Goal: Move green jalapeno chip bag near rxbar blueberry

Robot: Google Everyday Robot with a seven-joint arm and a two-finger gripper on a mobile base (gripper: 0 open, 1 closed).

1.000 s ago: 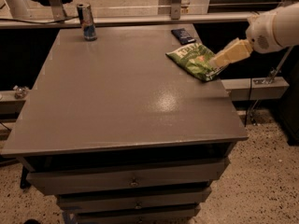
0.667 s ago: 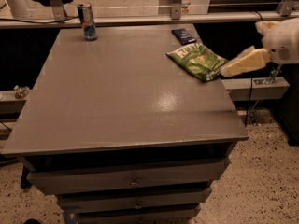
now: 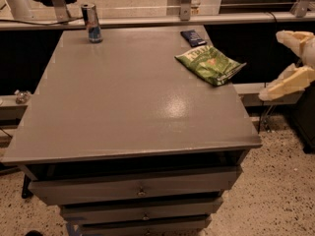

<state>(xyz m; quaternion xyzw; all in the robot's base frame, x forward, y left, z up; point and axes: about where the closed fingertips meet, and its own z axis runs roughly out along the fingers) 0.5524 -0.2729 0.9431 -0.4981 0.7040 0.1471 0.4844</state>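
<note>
The green jalapeno chip bag (image 3: 210, 64) lies flat near the table's far right edge, one pale end poking over the edge. The rxbar blueberry (image 3: 193, 37), a small dark navy wrapper, lies just behind it at the back of the table, a short gap between them. My gripper (image 3: 288, 63) is off the table to the right of the bag, clear of it, with its two pale fingers (image 3: 287, 82) spread apart and nothing between them.
A slim blue-and-silver can (image 3: 92, 22) stands at the table's back left corner. The grey table top (image 3: 123, 97) sits on a drawer cabinet (image 3: 140, 191). A rail and glass partition run behind the table. Speckled floor lies to the right.
My gripper has pulled back to the right, off the table. The bag stays where it lay, near the rxbar.
</note>
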